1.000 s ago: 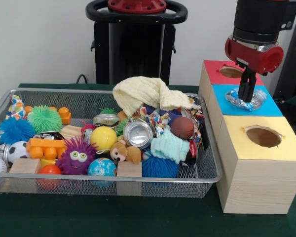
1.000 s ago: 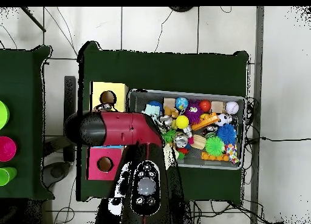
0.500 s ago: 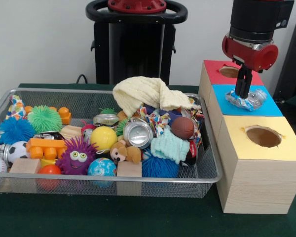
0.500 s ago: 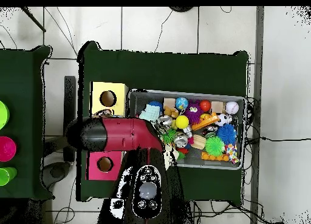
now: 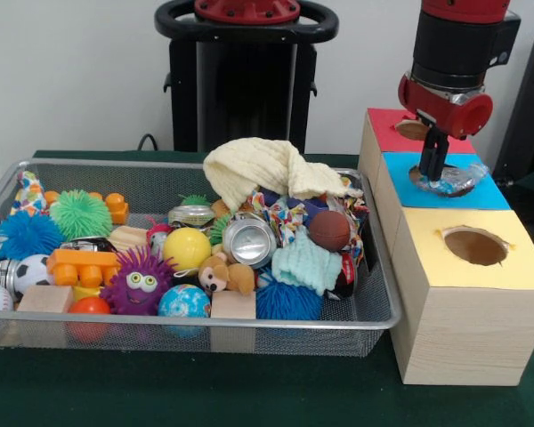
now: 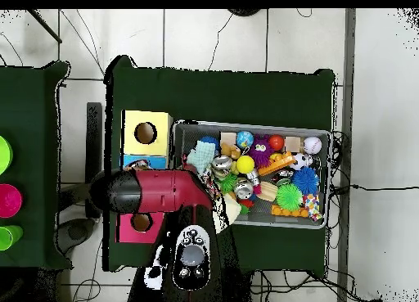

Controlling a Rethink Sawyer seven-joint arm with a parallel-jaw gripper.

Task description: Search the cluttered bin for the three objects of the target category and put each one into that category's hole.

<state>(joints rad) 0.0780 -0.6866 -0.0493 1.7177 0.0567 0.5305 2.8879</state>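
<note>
The wire mesh bin (image 5: 384,267) lies on the green table, full of toys; it also shows in the overhead view (image 6: 329,180). My gripper (image 5: 431,169) hangs over the blue-topped box (image 5: 503,194), its tips at the left end of a crumpled clear plastic bottle (image 5: 456,178) that rests in the blue top's hole. The gripper is shut and holds nothing. In the overhead view the red arm (image 6: 159,192) covers the gripper and most of the blue box (image 6: 131,161).
A red-topped box (image 5: 387,124) stands behind the blue one and a yellow-topped box (image 5: 467,294) in front, each with a round hole. The bin holds a crushed can (image 5: 248,241), a yellow cloth (image 5: 258,169), balls, blocks and a teddy (image 5: 224,276).
The gripper has sunk a little and shifted back over the blue box. The bottle has stayed on the blue top's hole. The bin's contents have not moved.
</note>
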